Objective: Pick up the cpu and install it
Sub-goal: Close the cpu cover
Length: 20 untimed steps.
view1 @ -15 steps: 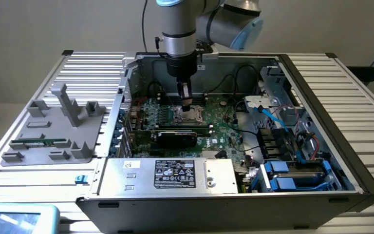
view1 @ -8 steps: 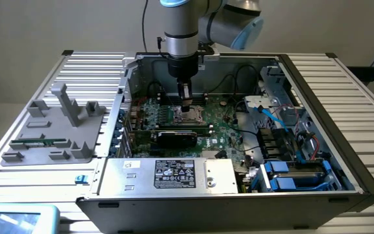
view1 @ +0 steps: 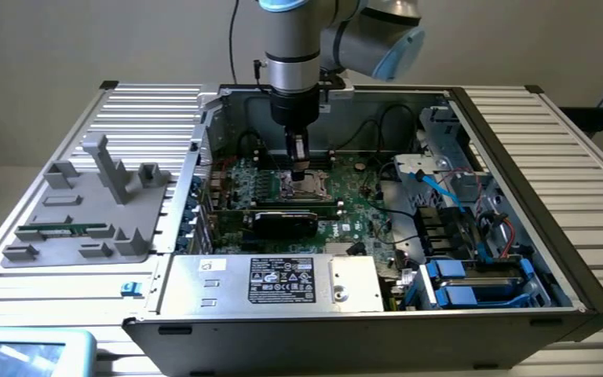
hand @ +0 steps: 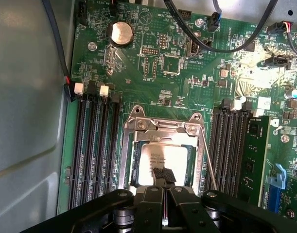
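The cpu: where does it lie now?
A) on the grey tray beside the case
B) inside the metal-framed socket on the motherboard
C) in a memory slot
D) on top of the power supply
B: the cpu lies flat within the metal frame of the socket on the green motherboard.

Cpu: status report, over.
Gripper shut, tips right over the cpu. Cpu lies inside the socket frame. Lever stands clear beside the socket.
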Available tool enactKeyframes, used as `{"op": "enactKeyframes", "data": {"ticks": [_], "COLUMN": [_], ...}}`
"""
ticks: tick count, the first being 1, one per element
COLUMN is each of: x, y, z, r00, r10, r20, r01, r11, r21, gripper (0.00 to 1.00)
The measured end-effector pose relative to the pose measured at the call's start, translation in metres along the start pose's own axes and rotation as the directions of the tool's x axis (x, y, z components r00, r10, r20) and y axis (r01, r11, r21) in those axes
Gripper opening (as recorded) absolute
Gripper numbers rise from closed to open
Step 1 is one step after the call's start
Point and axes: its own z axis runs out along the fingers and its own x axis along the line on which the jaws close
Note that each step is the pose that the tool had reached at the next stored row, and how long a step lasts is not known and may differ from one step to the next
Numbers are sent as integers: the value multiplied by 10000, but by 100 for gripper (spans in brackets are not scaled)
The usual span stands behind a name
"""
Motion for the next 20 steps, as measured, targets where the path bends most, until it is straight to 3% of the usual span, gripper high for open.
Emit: {"op": "enactKeyframes", "data": {"ticks": [3, 10, 20], "x": [1, 4, 12], "y": [-1, -19, -70], "z": [4, 13, 39], "r00": [10000, 10000, 10000], "r10": [-4, -9, -11], "r20": [-7, -10, -3], "r01": [4, 9, 11], "r11": [10000, 9999, 9999], "r21": [53, 101, 116], "gripper": [9, 9, 9]}}
